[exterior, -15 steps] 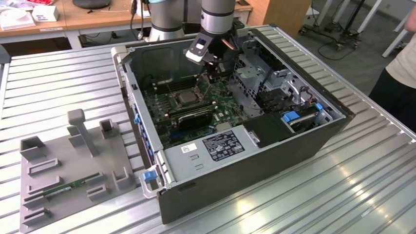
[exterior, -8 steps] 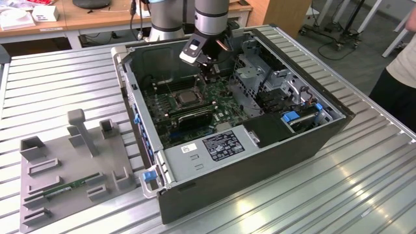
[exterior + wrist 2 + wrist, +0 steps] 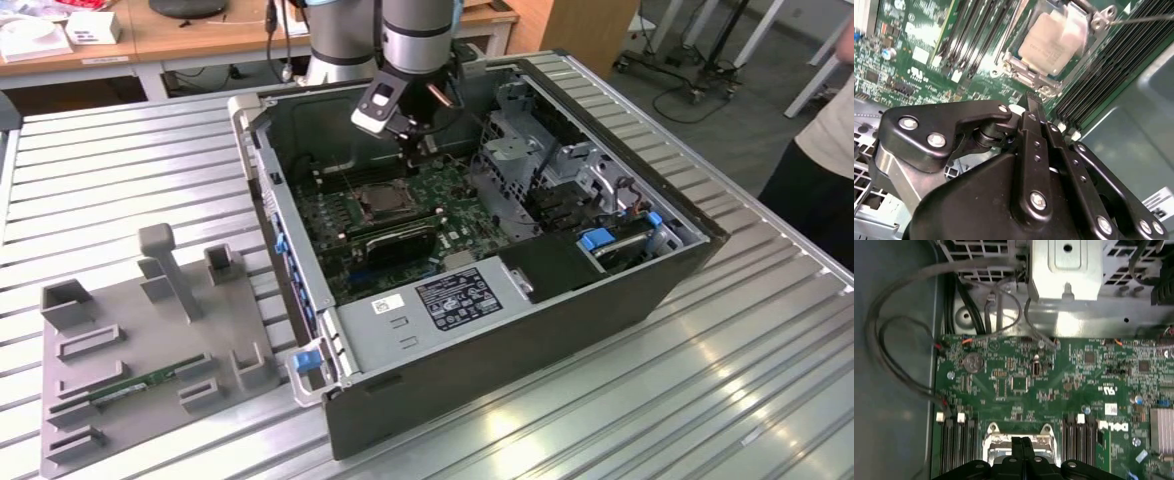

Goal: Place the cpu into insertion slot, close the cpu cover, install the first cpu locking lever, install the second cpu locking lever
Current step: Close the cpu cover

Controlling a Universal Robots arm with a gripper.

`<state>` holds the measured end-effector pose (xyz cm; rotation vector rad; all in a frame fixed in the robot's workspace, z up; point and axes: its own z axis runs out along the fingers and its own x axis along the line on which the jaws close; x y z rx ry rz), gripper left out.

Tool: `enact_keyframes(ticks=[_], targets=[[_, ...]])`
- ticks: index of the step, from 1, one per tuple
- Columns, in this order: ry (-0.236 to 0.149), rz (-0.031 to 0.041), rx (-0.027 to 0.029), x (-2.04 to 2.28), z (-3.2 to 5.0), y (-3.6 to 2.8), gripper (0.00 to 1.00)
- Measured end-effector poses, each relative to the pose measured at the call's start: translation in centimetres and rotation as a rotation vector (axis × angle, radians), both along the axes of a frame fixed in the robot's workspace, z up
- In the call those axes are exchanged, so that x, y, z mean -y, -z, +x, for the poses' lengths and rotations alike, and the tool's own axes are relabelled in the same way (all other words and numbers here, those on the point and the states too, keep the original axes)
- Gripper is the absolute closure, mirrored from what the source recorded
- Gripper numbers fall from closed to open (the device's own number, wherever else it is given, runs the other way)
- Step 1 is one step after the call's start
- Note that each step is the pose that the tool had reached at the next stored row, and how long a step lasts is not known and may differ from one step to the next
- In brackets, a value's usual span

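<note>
The cpu [image 3: 1050,44] lies flat in the insertion slot [image 3: 378,204], silvery top up, on the green board inside the open computer case. The metal frame of the cpu cover [image 3: 1025,75] lies around it. A thin locking lever [image 3: 1144,19] sticks out past one corner of the socket. My gripper [image 3: 1033,102] hovers just above the board beside the socket, its black fingers [image 3: 1021,446] pressed together and holding nothing. In the exterior view the gripper [image 3: 418,155] hangs over the board a little behind the slot.
Long black memory slots [image 3: 974,35] flank the socket. A metal drive cage [image 3: 534,160] and the case walls [image 3: 287,260] hem in the board. Loose cables [image 3: 894,340] run along one side. A grey fixture tray [image 3: 134,340] with a green memory stick [image 3: 140,385] sits at the exterior view's left; a person [image 3: 834,140] stands at the right.
</note>
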<state>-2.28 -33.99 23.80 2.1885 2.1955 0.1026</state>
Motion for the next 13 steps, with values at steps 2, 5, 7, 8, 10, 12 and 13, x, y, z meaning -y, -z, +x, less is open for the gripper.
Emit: enact_keyframes(ticks=[2,5,7,8,10,12,13], targets=[[0.0,0.0,0.0007,-0.01,-0.38,0.0,0.89],[0.0,-0.0003,0.0008,-0.01,-0.49,0.0,0.89],[0.0,-0.0015,0.0008,0.0,-0.49,0.0,0.89],[0.0,-0.0018,0.0009,0.0,-0.49,0.0,0.89],[0.0,-0.0027,0.0008,0.0,-0.49,0.0,0.89],[-0.002,-0.0032,0.0008,0.0,-0.49,0.0,0.89],[-0.008,-0.0032,0.0009,-0.01,-0.49,0.0,0.89]])
